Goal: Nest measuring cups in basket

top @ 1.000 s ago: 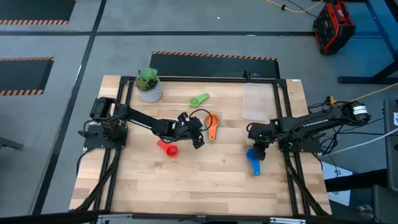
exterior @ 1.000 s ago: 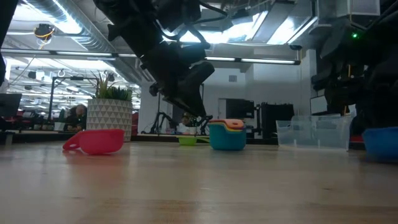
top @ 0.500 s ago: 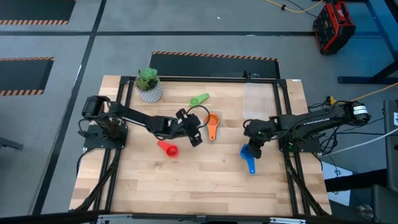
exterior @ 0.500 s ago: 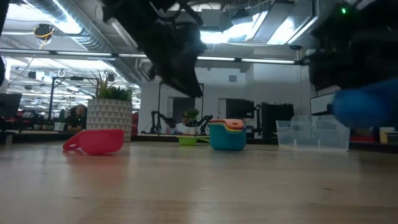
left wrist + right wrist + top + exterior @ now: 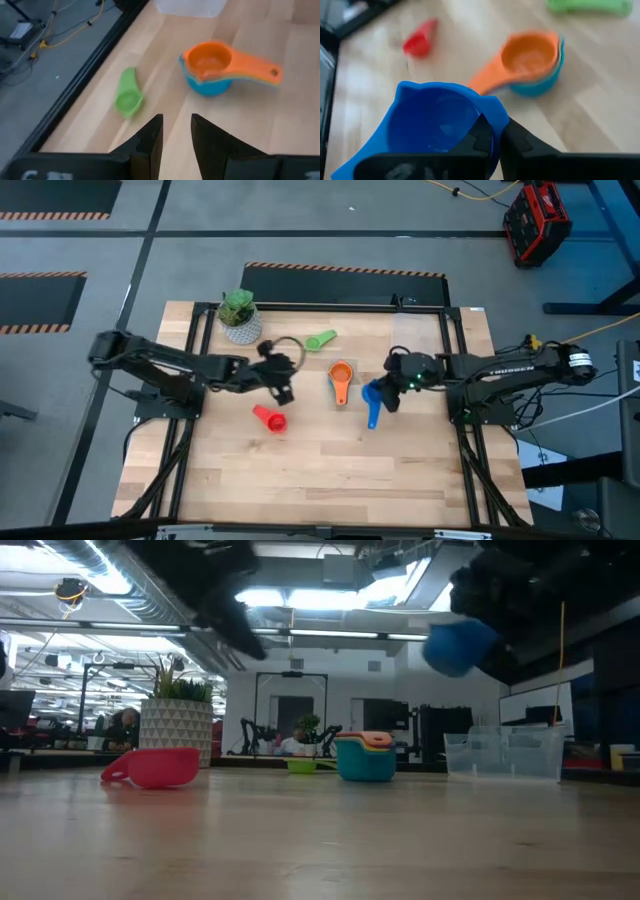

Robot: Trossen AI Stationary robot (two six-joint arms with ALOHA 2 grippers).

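The right gripper (image 5: 388, 394) is clamped on the rim of the blue cup (image 5: 374, 399) and holds it clear of the bench (image 5: 300, 480), handle trailing toward six o'clock in the high view. The relation that matters: the nested stack with the orange cup (image 5: 341, 372) on top lies just toward nine o'clock from the carried cup, its handle also running toward six o'clock, so the two long axes are roughly parallel. The basket (image 5: 412, 343) sits the other way — toward one o'clock of this gripper, and nearer this arm than the left one.

The left gripper (image 5: 279, 377), fingers a little apart and holding nothing, hovers at about nine o'clock of the stack. The red cup (image 5: 269, 418) lies just toward six o'clock of it; the green cup (image 5: 321, 339) lies toward two o'clock.
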